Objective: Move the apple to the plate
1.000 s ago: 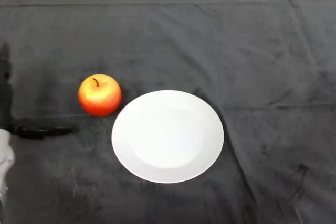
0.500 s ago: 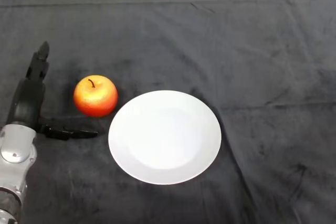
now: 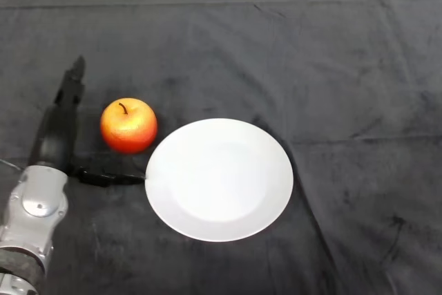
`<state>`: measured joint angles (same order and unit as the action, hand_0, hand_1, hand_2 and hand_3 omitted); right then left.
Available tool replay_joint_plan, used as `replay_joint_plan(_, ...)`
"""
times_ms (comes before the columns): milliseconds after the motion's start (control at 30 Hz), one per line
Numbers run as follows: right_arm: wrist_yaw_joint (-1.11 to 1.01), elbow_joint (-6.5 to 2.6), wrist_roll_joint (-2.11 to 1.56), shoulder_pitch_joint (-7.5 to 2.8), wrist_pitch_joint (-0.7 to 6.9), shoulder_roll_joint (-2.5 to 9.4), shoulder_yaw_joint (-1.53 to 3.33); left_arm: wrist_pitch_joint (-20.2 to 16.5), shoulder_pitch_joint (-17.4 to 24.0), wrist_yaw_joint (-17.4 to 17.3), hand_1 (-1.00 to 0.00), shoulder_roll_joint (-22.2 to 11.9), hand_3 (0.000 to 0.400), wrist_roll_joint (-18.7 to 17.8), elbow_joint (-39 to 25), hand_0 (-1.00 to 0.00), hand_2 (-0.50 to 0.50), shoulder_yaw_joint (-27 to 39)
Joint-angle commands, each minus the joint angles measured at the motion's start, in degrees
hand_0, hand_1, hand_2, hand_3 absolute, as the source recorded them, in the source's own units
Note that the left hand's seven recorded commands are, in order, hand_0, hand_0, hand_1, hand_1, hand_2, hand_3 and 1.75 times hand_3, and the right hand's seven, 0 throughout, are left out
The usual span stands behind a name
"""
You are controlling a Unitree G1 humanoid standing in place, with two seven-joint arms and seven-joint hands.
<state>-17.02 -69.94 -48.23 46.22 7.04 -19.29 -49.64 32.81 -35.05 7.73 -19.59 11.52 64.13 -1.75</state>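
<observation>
The apple sits left of centre in the frame, upright on the dark cloth with its stem pointing up, just beside the upper-left rim of the white plate and not yet on it. It looks a firm, round, smooth-skinned fruit, red going to yellow near the stem: probably of moderate weight, stiff enough to take a squeeze, but glossy and curved, so it may roll or slip out of a shallow pinch. The best hold, I judge, is across its widest part, thumb on one side and fingers on the other, low enough that the curve does not squeeze it upward and out. The plate is empty, shallow and right next to it, so the carry would be short; a gentle set-down near the plate's middle should stop the apple rolling off. The left hand lies at the left of the frame, just beside the apple and seemingly apart from it, spread wide and holding nothing: the fingers reach up past the apple's left side while the thumb stretches rightward below it toward the plate's rim.
</observation>
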Motion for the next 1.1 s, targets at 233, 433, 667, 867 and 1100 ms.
replay_joint_plan(233,-0.43,1.43,-0.92,1.42,-0.38,-1.15,-0.19,1.4,-3.9,-2.2,-0.40,-0.4,0.400,-0.3,1.9,-1.00,-0.30,-1.6)
replay_joint_plan(433,-0.43,1.41,-0.94,1.43,-0.38,-1.16,-0.18,1.2,-4.2,-1.6,-1.00,-0.8,0.400,-0.6,2.5,-1.00,0.00,-1.2)
replay_joint_plan(667,-0.44,1.39,-0.96,1.43,-0.39,-1.17,-0.18,1.1,-4.4,-0.3,-1.00,-0.7,0.400,-0.7,2.8,-1.00,0.00,-1.1)
replay_joint_plan(867,-0.45,1.37,-0.98,1.44,-0.39,-1.18,-0.17,1.0,-4.7,-0.1,-1.00,-1.0,0.400,-0.9,2.7,-1.00,0.00,-0.8)
replay_joint_plan(1100,-0.45,1.36,-0.99,1.44,-0.40,-1.18,-0.16,0.0,-5.0,-1.4,-1.00,-2.8,0.400,-2.1,-0.1,-1.00,0.00,0.2)
